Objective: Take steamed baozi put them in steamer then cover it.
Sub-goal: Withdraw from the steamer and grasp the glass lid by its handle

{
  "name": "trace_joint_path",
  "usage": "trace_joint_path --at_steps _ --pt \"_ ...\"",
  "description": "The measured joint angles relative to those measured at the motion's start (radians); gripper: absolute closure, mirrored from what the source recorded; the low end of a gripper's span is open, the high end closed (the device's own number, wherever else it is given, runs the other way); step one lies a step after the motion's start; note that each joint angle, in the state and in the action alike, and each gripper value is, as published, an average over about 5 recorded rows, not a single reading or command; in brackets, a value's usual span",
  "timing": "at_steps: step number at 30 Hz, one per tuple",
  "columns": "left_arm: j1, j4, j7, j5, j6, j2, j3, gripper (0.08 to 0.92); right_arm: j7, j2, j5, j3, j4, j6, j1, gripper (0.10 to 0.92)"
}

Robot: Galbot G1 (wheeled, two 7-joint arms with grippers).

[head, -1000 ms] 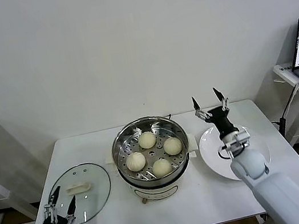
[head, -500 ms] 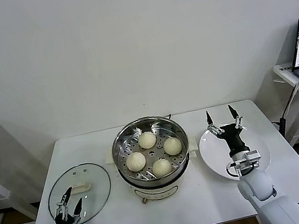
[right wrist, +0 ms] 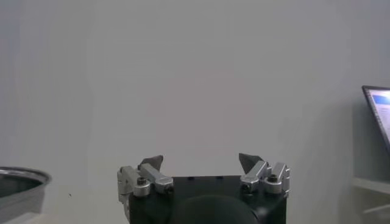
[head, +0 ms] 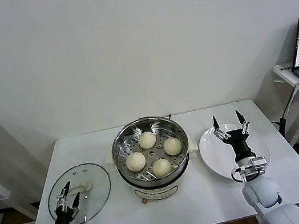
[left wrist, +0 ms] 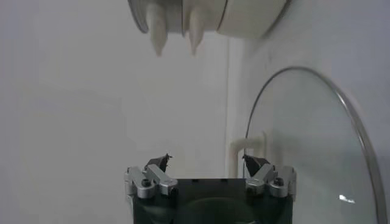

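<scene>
Glass cover [head: 80, 193] lies flat on the worktop [head: 210, 194] at the near left, handle up, so it is ready to be lifted. Left gripper [head: 67, 196] hovers at its near edge, fingers apart, holding nothing; judged to be lining up on the handle. Right gripper [head: 230, 124] stands over the bare white plate [head: 218, 158], fingers spread, idle. Farther back, the steamer [head: 151, 151] holds all four steamed baozi [head: 154, 154] on its tray; only covering remains.
</scene>
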Motion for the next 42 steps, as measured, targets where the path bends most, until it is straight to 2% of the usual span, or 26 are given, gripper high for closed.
trace_joint_path --at_steps 30,33,42 --pt "-0.149 0.130 -0.002 0.005 0.048 -0.031 0.036 0.182 0.002 0.004 -0.022 0.040 0.003 0.009 -0.021 0.203" --pt "-0.156 0.139 0.000 0.005 0.052 -0.033 0.039 0.230 0.003 0.002 -0.022 0.042 0.003 0.009 -0.020 0.203" --pt "-0.161 0.143 0.013 -0.004 0.067 -0.041 0.042 0.485 0.004 0.004 -0.024 0.041 0.002 0.010 -0.015 0.203"
